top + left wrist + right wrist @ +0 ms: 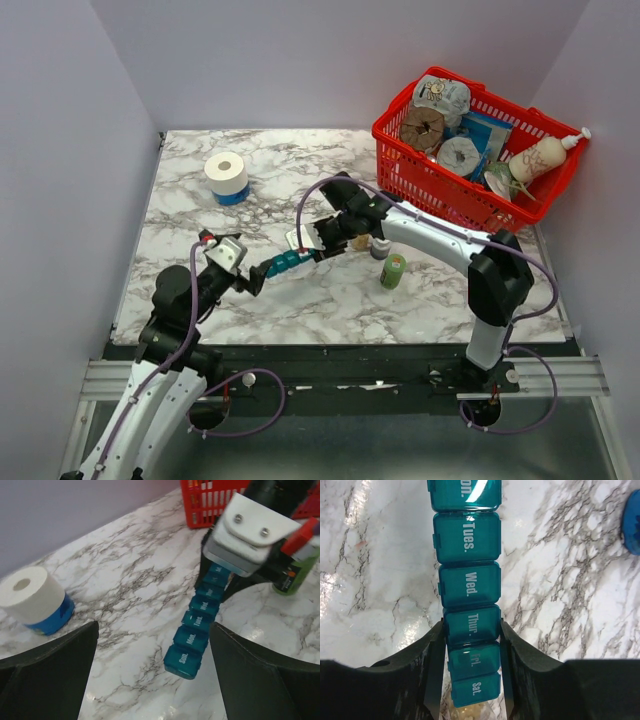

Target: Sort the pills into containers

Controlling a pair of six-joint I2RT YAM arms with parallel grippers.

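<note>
Your right tool (471, 625) pinches the organiser (283, 264) near its 2 o'clock end; the 8 o'clock end faces your spread left tool (152, 623).

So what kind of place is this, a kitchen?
Probably a robot test booth, not a kitchen: plain walls box in a marble-patterned table, a left arm and right arm are bolted at its near edge, with props like a red basket and pill organiser.
</note>
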